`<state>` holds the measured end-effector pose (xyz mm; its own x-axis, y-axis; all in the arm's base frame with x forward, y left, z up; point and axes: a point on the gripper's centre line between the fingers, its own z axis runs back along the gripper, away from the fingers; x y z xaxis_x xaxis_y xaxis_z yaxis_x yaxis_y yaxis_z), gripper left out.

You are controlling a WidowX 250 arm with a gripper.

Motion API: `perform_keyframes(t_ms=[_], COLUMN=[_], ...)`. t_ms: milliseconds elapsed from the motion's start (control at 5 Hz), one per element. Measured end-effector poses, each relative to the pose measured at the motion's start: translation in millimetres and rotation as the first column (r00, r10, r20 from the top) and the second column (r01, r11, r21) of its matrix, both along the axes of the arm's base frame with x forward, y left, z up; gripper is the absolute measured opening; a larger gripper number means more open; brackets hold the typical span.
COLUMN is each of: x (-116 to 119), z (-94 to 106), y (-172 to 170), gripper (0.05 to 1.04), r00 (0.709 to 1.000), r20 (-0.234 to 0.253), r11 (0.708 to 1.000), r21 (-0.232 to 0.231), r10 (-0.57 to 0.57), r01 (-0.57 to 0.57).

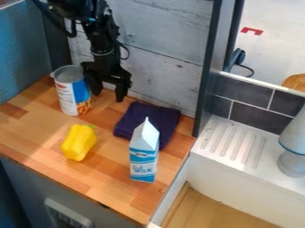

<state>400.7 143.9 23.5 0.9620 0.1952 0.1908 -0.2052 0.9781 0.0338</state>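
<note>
Nearest the camera, a blue-and-white carton (143, 156) stands upright on the wooden tabletop (110, 178), while at the back a can (72, 93) stands just beside the black hand (108, 95), whose two fingers are spread well apart with nothing held between them. In front of the can lies a yellow bell pepper (79, 142), and a folded dark purple cloth (146, 118) lies between hand and carton. Farther right is a white ridged drainboard (238, 156).
</note>
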Motion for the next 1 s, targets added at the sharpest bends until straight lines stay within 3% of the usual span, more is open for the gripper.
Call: perform_keyframes(t_ms=[200,1000], x=[0.9,-16.0], z=[0.1,-2.5], y=[18.0,29.4], gripper=[1.001,1.001], r00=[1.0,0.999], r20=[-0.005,-0.036], r11=[1.0,0.999], r21=[0.003,0.026], r10=[0.016,0.028], r01=[-0.016,-0.027])
